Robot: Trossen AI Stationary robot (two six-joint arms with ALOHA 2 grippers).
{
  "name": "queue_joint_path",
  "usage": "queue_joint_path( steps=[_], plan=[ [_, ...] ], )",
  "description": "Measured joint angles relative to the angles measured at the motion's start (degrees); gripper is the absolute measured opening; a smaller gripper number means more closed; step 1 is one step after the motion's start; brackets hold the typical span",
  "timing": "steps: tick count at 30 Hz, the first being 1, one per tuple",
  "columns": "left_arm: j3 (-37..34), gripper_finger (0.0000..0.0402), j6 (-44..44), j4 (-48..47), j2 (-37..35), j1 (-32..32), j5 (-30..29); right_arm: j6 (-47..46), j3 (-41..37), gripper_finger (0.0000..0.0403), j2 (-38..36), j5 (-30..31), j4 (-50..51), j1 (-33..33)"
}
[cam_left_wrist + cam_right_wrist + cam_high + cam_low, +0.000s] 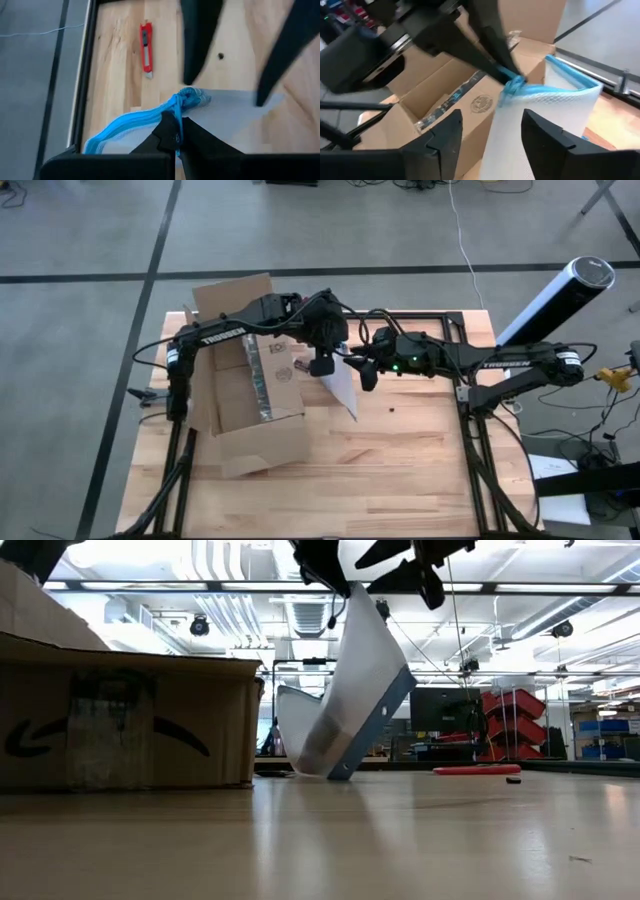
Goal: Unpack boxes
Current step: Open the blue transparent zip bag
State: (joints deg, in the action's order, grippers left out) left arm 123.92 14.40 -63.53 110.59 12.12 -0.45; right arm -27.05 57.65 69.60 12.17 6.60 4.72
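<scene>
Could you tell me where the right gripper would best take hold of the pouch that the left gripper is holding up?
Probably the pouch's free upper edge, away from the bunched blue corner that the left gripper pinches shut. The pouch hangs tilted, its lower corner on the table, so the right gripper, open and beside it, could close across that thin edge from its own side.

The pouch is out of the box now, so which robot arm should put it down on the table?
Probably the left. The left gripper is shut on the pouch, beside the box. The right gripper is open next to it.
</scene>
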Motion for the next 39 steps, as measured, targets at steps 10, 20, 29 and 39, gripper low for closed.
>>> queue_joint_path(
  steps=[10, 20, 29, 39],
  plan=[
    [0.00, 0.0000, -1.51, 2.58, 0.02, -0.07, 4.12, 0.02, 0.00, 0.0157, 3.01, 0.91, 0.43, 1.23],
    [0.00, 0.0000, -1.40, 2.73, 0.02, -0.26, 9.06, 0.24, 0.00, 0.0122, 5.94, 0.79, -0.13, 1.30],
    [0.00, 0.0000, -1.12, 2.49, 0.02, -0.37, 10.18, 4.72, 0.00, 0.0069, 6.60, 0.71, -1.78, 1.28],
    [0.00, 0.0000, -0.99, 1.44, 0.02, -0.39, 10.45, 9.99, 0.00, 0.0002, 6.37, 0.81, -2.46, 1.28]
  ],
)
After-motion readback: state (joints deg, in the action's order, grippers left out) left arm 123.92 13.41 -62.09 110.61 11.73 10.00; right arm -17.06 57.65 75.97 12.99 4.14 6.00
